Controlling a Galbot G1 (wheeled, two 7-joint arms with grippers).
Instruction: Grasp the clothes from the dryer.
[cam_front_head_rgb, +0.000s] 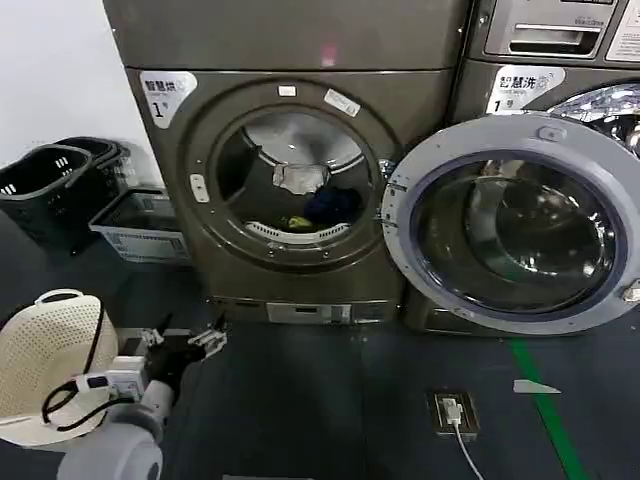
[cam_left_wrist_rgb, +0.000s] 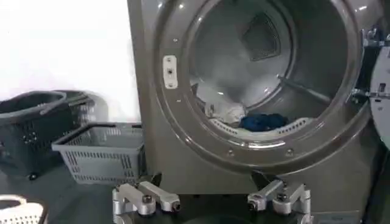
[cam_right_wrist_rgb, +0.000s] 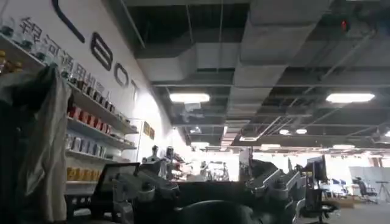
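The dryer (cam_front_head_rgb: 200, 120) stands in front of me with its grey-rimmed glass door (cam_front_head_rgb: 400, 215) swung open to the right. In the drum lie the clothes: a whitish-grey piece (cam_front_head_rgb: 300, 178), a dark blue piece (cam_front_head_rgb: 333, 207) and a bit of yellow-green fabric (cam_front_head_rgb: 297, 223). My left gripper (cam_front_head_rgb: 186, 340) hangs low over the floor, left of and below the porthole, open and holding nothing. In the left wrist view the left gripper (cam_left_wrist_rgb: 210, 204) faces the dryer (cam_left_wrist_rgb: 152, 146), with the whitish piece (cam_left_wrist_rgb: 222, 109) and the blue piece (cam_left_wrist_rgb: 263, 122) inside. My right gripper (cam_right_wrist_rgb: 210, 195) points up toward the room's ceiling, fingers apart.
Black baskets (cam_front_head_rgb: 50, 185) and a grey basket (cam_front_head_rgb: 140, 225) stand against the wall left of the dryer. A white woven basket (cam_front_head_rgb: 45, 365) sits by my left arm. A second machine (cam_front_head_rgb: 560, 60) stands to the right. A floor socket (cam_front_head_rgb: 452, 412) and green tape (cam_front_head_rgb: 545, 410) mark the floor.
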